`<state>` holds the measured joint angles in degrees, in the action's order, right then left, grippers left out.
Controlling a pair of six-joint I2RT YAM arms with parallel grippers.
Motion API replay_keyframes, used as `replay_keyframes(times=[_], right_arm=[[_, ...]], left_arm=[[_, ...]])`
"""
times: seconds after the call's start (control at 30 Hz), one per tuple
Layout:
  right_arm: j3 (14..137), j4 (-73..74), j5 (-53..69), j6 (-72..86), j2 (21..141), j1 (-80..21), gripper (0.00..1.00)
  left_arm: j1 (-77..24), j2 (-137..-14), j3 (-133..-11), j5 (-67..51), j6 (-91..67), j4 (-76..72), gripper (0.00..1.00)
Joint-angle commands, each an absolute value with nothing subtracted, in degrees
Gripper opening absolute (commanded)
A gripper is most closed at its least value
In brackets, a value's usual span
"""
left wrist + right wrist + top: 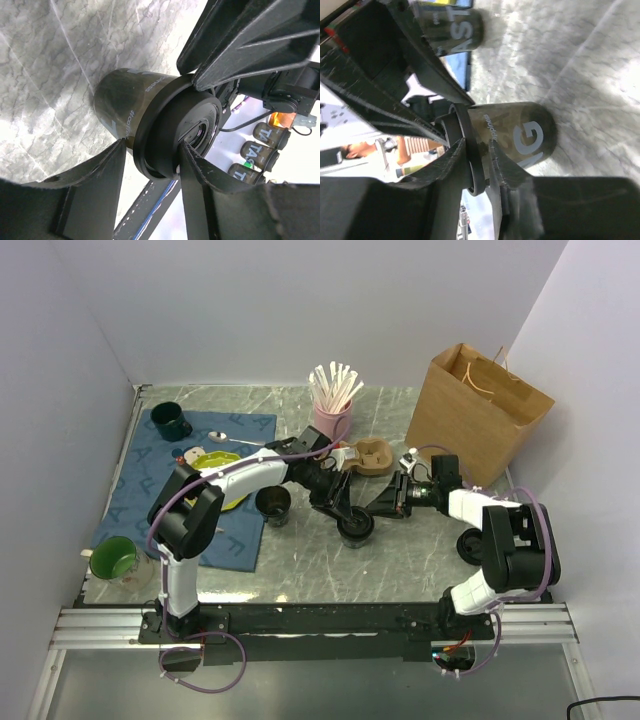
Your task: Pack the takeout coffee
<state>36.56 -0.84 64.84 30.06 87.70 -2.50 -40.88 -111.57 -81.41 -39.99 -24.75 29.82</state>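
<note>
A dark plastic coffee cup (355, 528) with a black lid stands on the marble table between both arms. In the left wrist view the cup body (117, 100) and its lid (170, 125) sit between my left gripper's (152, 145) fingers, one against the cup side and one on the lid top. My right gripper (479, 150) pinches the lid rim (465, 135) from the other side, one finger over the lid and one on the cup wall (520, 132). From above, the left gripper (345, 512) and the right gripper (378, 505) meet at the cup.
A second dark cup (273, 505) stands open, without a lid, left of the first. Behind are a cardboard cup carrier (372, 455), a pink holder of white wrapped straws and a brown paper bag (478, 415). A blue mat (190, 490) and a green mug (113, 560) lie left.
</note>
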Motion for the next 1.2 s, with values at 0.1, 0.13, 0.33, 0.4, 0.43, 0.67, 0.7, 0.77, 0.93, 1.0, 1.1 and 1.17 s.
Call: replay_keyframes(times=[0.1, 0.13, 0.33, 0.4, 0.43, 0.67, 0.7, 0.77, 0.93, 1.0, 1.1, 1.17], right_arm=[[45.69, 18.27, 55.02, 24.44, 82.1, -3.6, 0.46], [46.05, 19.06, 54.41, 24.0, 81.65, -3.69, 0.47], [48.07, 23.54, 52.39, 22.94, 78.93, -3.69, 0.48], [48.69, 24.52, 51.86, 22.68, 77.88, -3.6, 0.49], [48.87, 25.39, 51.51, 22.5, 77.44, -3.69, 0.5], [50.62, 29.78, 49.58, 21.45, 73.75, -3.6, 0.53], [51.41, 30.58, 47.83, 20.75, 73.31, -3.69, 0.54], [52.38, 32.94, 45.1, 20.22, 71.47, -3.87, 0.58], [57.12, 40.25, 30.19, 21.44, 66.63, -7.9, 0.72], [58.61, 41.83, 24.73, 22.93, 64.78, -12.53, 0.77], [59.76, 43.42, 16.8, 25.65, 63.63, -18.34, 0.85], [60.47, 44.03, 13.82, 27.15, 63.81, -20.64, 0.95]], left_arm=[[-41.13, -113.73, -82.78, -28.64, -21.35, 37.53, 0.55], [-40.96, -113.38, -83.31, -30.83, -21.71, 37.62, 0.56], [-38.59, -111.8, -86.22, -38.75, -24.96, 36.3, 0.67], [-38.32, -111.53, -88.06, -38.94, -24.96, 36.73, 0.7], [-38.32, -111.53, -88.76, -38.24, -24.7, 37.61, 0.71], [-37.97, -111.36, -91.84, -38.58, -24.52, 38.58, 0.8], [-37.97, -111.18, -92.11, -38.32, -24.43, 38.76, 0.81], [-37.88, -110.13, -93.5, -36.84, -24.43, 39.46, 0.82], [-37.27, -107.32, -99.13, -25.88, -23.47, 45.17, 0.84], [-36.3, -103.9, -99.32, -21.29, -24.69, 44.91, 0.86], [-33.93, -98.1, -96.08, -12.85, -27.85, 42.37, 0.9], [-31.22, -93.2, -90.91, -8.55, -30.13, 38.33, 0.97]])
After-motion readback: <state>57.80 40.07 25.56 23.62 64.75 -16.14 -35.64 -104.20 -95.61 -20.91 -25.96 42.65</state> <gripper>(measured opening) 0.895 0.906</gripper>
